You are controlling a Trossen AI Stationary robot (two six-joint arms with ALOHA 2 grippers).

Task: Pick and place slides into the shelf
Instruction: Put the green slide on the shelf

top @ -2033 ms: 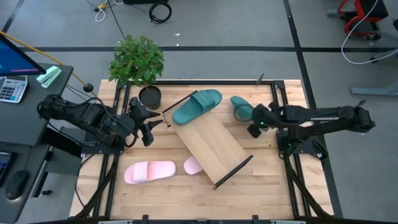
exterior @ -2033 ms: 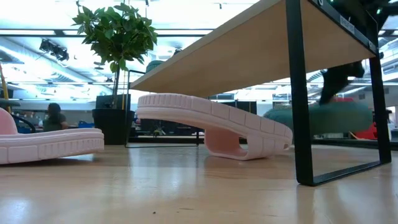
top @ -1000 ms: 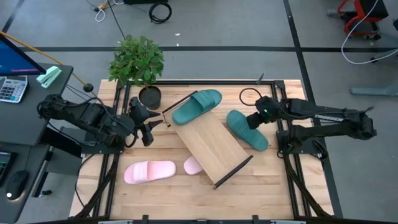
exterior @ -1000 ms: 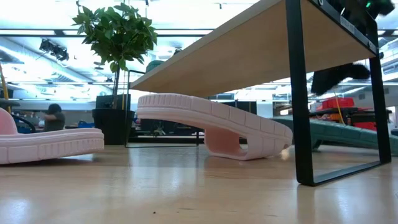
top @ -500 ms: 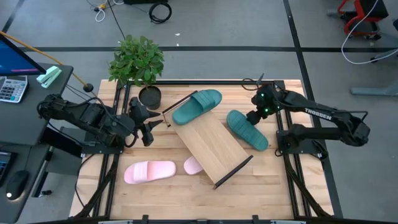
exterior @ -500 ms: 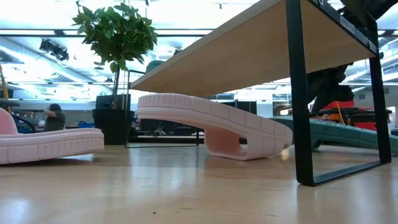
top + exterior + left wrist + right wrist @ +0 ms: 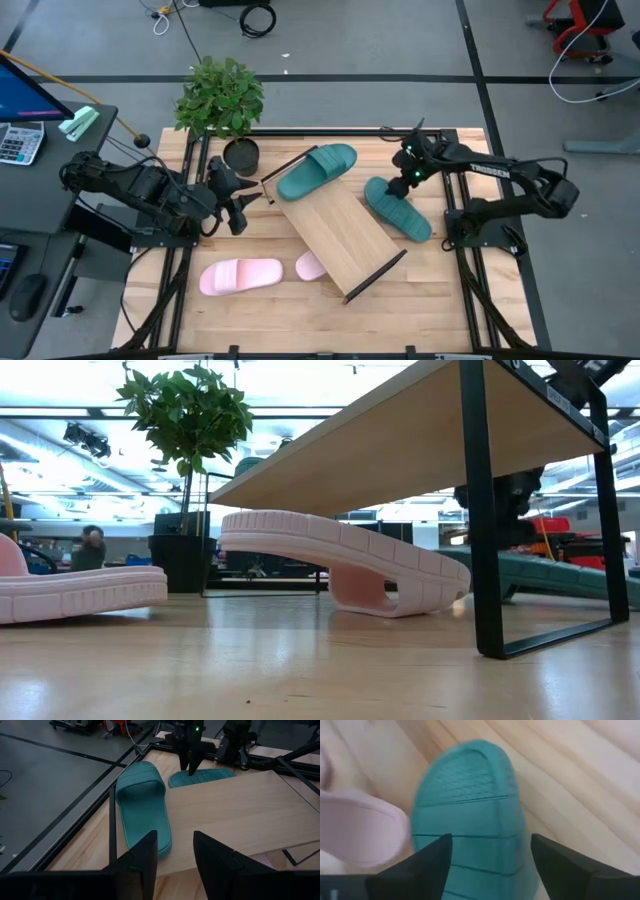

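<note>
Teal slide [image 7: 398, 208] — right gripper [image 7: 404, 185] spread above

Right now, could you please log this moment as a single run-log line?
right gripper: open, above teal slide on table | left gripper: open, waiting by shelf | second teal slide: on shelf | pink slide: on table

Potted plant [image 7: 220, 97] at the far left corner of the wood-plank tabletop [image 7: 260, 310], leafy and green, with its round black pot [image 7: 241, 155] just beside it on the planks; also tall at the left in the low view. Off the table's left edge, a dark desk [image 7: 40, 180] carrying a calculator [image 7: 20, 143] and a pale green object [image 7: 78, 123]. Out on the grey floor, coiled black cable [image 7: 257, 17] and red equipment [image 7: 580, 25] at the far right; a person [image 7: 90, 545] far back in the room.
</note>
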